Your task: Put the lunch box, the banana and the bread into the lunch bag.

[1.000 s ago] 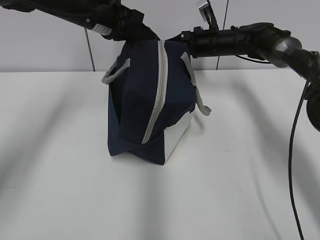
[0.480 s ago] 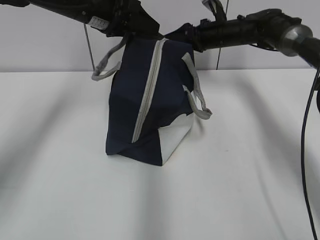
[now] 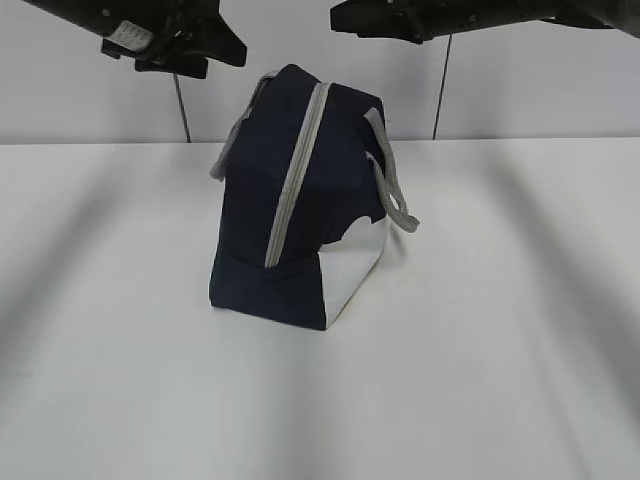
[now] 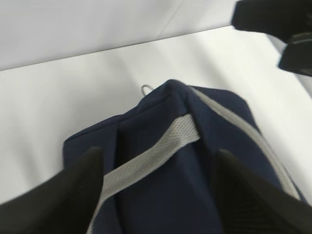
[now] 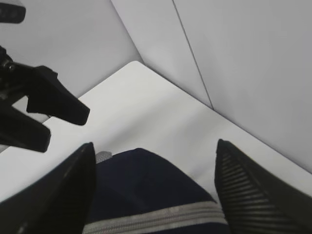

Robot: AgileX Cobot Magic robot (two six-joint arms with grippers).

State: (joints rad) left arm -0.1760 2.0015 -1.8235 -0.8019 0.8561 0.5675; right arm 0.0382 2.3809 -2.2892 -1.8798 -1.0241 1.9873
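The dark navy lunch bag (image 3: 300, 220) stands on the white table with its grey zipper (image 3: 295, 180) shut from top to side. It also shows in the left wrist view (image 4: 195, 190) and the right wrist view (image 5: 146, 185). My left gripper (image 3: 215, 50) hangs open above the bag's top left, and its fingers (image 4: 73, 190) are clear of a grey strap handle (image 4: 151, 156). My right gripper (image 3: 350, 18) hangs open above the bag's top right, clear of the fabric. The zipper's ring pull (image 4: 146, 89) lies at the bag's far end. The lunch box, banana and bread are out of view.
The white table (image 3: 480, 380) stretches around the bag, with a pale panelled wall (image 3: 540, 70) behind it. A second grey strap handle (image 3: 395, 205) hangs down the bag's right side.
Both grippers have come off the top of the bag and moved apart, the right one rising. The bag has stayed in place on the table and its left handle has been let go.
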